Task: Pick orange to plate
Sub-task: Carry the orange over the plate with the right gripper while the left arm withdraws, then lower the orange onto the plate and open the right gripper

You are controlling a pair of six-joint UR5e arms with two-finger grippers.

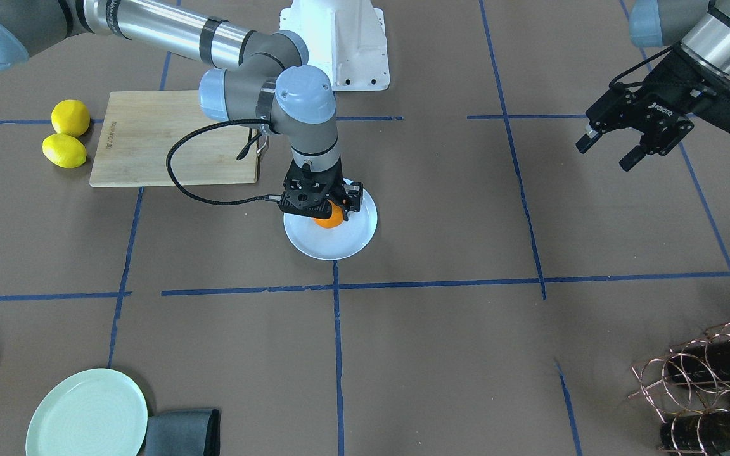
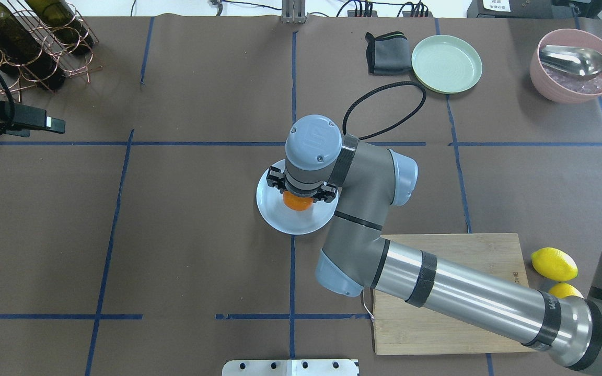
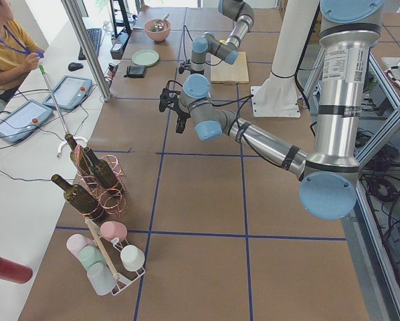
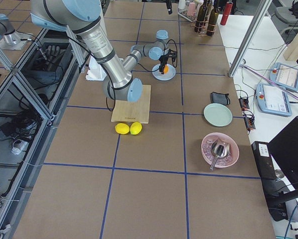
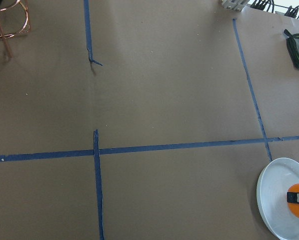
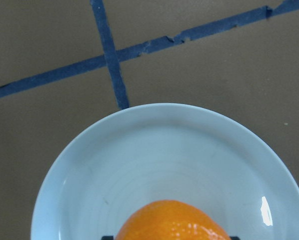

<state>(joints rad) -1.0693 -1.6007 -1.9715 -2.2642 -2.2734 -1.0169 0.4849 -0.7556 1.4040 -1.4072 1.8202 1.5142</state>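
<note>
Looking from the front view: my right gripper (image 1: 330, 209) points straight down over the plate (image 1: 339, 246). The orange (image 1: 329, 220) sits between its fingers, low over the plate's middle. I judge it is held there so that it can be set down inside the rim and not dropped.
Right side, same view: my left gripper (image 1: 606, 155) hangs in the air well apart from the plate, jaws spread and holding nothing. It looks parked out of the way.
Overhead view: the right wrist hides most of the orange. Only one edge shows, over the plate's centre.
Side views: too small to judge either gripper's jaws.
Left wrist view: a dark finger lies against the orange, over the plate.
Right wrist view: dark finger edges flank the orange on both sides, so the jaws are narrowed to the fruit's width and gripping it. I cannot tell whether its underside touches the plate.
</note>
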